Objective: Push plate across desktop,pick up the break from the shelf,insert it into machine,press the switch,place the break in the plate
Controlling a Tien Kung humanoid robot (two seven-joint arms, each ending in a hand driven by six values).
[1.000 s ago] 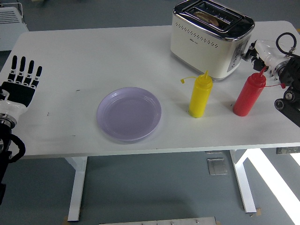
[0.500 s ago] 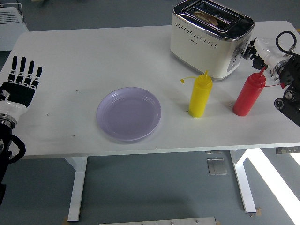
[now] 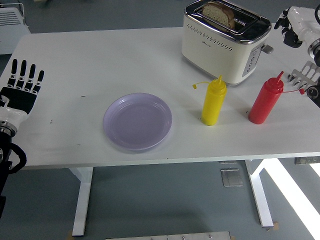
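Note:
A lilac plate (image 3: 138, 121) lies near the table's front middle. A cream toaster (image 3: 225, 40) stands at the back right, and a slice of bread (image 3: 218, 12) sticks up out of its slot. My right hand (image 3: 295, 20) is raised at the top right, apart from the toaster, with its fingers curled and holding nothing. My left hand (image 3: 24, 85) is held above the table at the left edge with straight fingers.
A yellow squeeze bottle (image 3: 214, 101) and a red squeeze bottle (image 3: 267, 99) stand in front of the toaster. A metal rack (image 3: 302, 76) shows at the right edge. The white table (image 3: 100, 60) runs to a near edge below the plate.
The bread has popped up out of the toaster slot. My right hand has pulled away from the toaster's side and risen to the top right.

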